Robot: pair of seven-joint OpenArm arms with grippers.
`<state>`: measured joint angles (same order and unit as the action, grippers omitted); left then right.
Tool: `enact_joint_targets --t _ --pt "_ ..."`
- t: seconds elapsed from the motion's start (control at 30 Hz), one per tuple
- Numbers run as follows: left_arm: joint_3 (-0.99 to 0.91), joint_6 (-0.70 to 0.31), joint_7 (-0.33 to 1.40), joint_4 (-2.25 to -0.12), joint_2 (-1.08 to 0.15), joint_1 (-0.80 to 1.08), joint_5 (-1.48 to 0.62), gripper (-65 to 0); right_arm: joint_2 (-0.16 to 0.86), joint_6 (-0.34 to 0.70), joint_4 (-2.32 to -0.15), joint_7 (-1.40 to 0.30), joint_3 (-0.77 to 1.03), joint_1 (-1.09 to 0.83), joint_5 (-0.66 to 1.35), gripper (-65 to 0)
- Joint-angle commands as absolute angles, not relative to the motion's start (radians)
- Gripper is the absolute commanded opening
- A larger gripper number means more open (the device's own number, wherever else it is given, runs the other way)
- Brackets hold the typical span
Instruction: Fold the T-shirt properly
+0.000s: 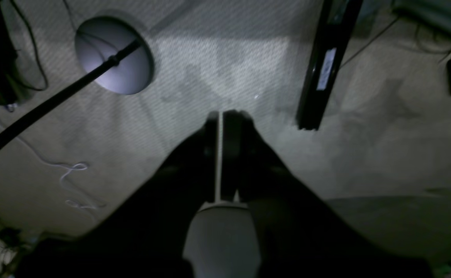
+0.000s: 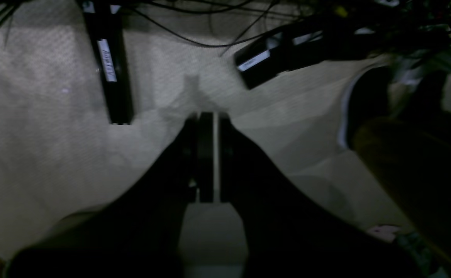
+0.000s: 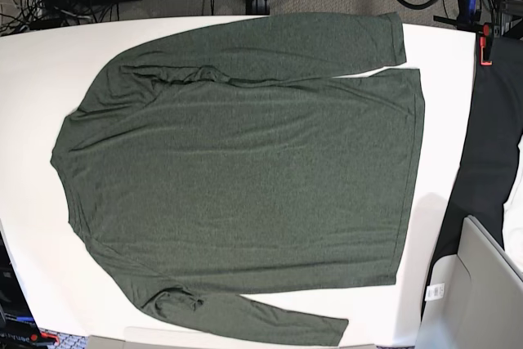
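Note:
The T-shirt [image 3: 245, 169], dark olive-green with long sleeves, lies flat on the white table [image 3: 33, 55] in the base view. Its neck is at the left and its hem at the right. One sleeve lies along the top edge [image 3: 327, 38], the other along the bottom [image 3: 270, 320]. Only the tips of both arms show in the base view. The left gripper [image 1: 221, 114] and the right gripper [image 2: 213, 115] show also in their wrist views. Both have their jaws together, hold nothing, and hang over beige carpet. The shirt is out of both wrist views.
A grey box [image 3: 482, 284] and black cloth [image 3: 494, 136] are at the table's right. A round lamp base [image 1: 113, 56] and a black leg [image 1: 324, 65] show below the left gripper. A black leg [image 2: 109, 61] and a power strip [image 2: 272, 58] show below the right.

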<state>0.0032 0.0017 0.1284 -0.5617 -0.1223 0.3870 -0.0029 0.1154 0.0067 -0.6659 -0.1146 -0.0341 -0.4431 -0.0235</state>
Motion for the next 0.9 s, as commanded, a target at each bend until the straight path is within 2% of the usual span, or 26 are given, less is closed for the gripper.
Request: enact_joint_targets --t 0.0,0.33,0.57,0.87 --pt "-0.001 0.005 0.113 -0.607 -0.13 0.421 -0.002 -65.0 0.125 0.002 -0.711 -0.102 -0.033 -0.479 -0.019 -64.9" --pt "-0.002 0.005 0.119 -1.018 -0.128 0.654 -0.002 -65.0 0.199 0.002 -1.179 -0.134 -0.027 -0.748 -0.019 -65.0" --pt "-0.005 0.005 0.122 -1.262 -0.13 0.774 -0.004 -65.0 0.259 0.002 -1.4 -0.134 -0.024 -0.874 -0.019 -65.0" --pt "-0.15 0.005 0.124 -1.506 -0.127 0.849 -0.004 -65.0 0.266 0.002 -1.662 -0.134 0.119 -1.007 -0.021 -65.0"
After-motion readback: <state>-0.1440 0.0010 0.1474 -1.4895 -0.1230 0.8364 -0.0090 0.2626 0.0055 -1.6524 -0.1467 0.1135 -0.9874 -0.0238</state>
